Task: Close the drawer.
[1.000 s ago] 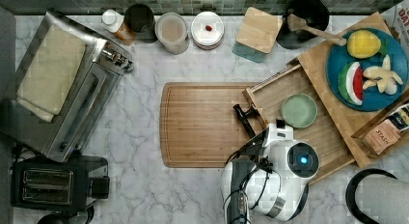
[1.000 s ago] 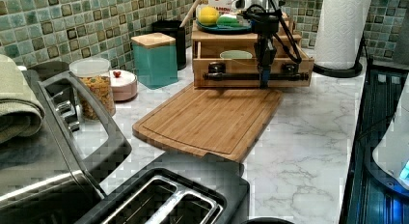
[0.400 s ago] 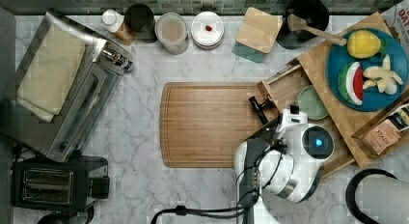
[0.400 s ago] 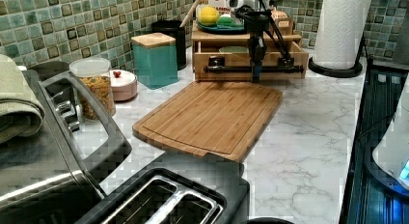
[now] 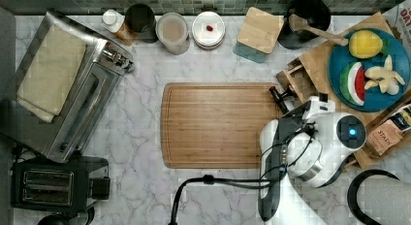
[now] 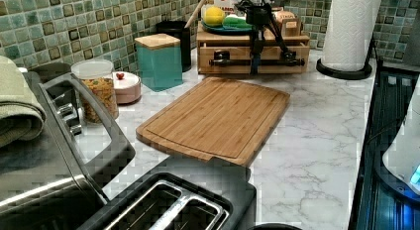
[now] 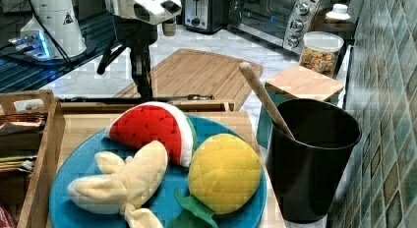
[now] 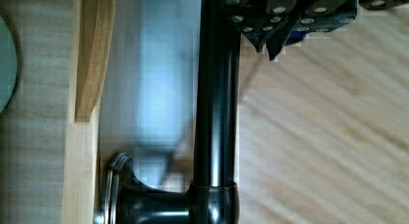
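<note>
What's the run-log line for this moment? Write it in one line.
task: close drawer | drawer: almost shut, slightly out | gripper: at black bar handle | status: not done

Blue plate (image 7: 88, 164) is lying in the foreground, carrying a watermelon slice (image 7: 152, 127), a yellow fruit (image 7: 223, 174) and a peeled banana (image 7: 123, 181), all plush. Black cup (image 7: 310, 159) is standing at the right view's right, holding a wooden spoon (image 7: 263, 98). Behind them, the robot's hand (image 7: 144, 93) is reaching down at the drawer (image 7: 147, 106). A cutting board (image 7: 196, 73) is lying on the marble counter (image 7: 83, 80) beyond.
</note>
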